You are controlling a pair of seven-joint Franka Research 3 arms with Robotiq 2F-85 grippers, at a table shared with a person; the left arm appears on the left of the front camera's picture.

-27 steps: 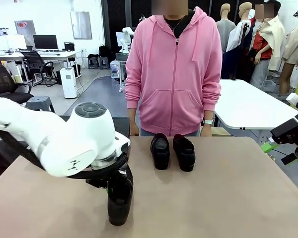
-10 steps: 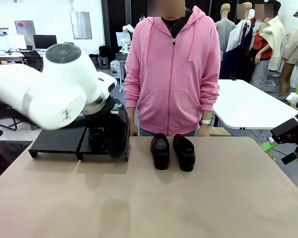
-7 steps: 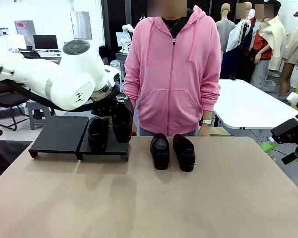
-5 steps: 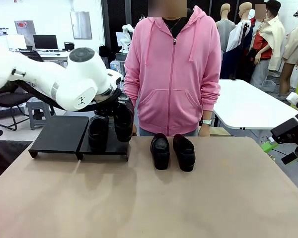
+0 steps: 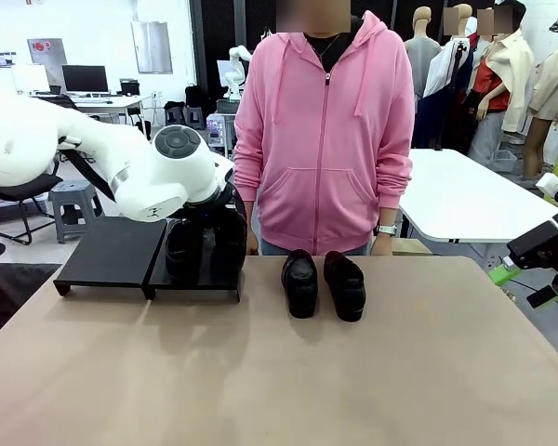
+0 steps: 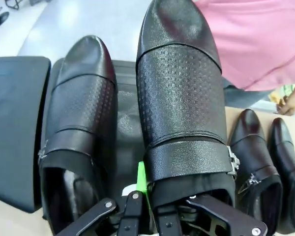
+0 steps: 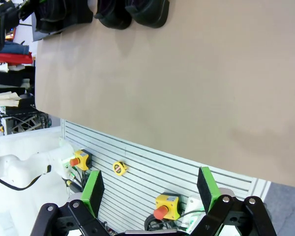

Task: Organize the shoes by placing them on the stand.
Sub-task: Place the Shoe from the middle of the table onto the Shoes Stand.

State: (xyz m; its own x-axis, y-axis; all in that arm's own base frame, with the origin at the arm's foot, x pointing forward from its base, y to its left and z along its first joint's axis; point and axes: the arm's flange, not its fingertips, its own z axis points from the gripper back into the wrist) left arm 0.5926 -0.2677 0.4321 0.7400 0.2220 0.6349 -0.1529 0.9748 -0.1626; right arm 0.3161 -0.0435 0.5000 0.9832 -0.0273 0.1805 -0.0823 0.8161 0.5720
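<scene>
Shoe [image 6: 179, 98] in left pincer [image 6: 150, 199] (at stand [image 6: 14, 123])

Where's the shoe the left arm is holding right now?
In the front view, the held shoe is at picture left, over the right panel of the stand, beside another shoe.

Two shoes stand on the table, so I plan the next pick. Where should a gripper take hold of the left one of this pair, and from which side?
Probably the heel rim of its opening, from above on the robot's side. The left shoe stands flat, toe toward the person, opening upward at the near end: one finger inside, one behind the heel, clear of the right shoe.
</scene>
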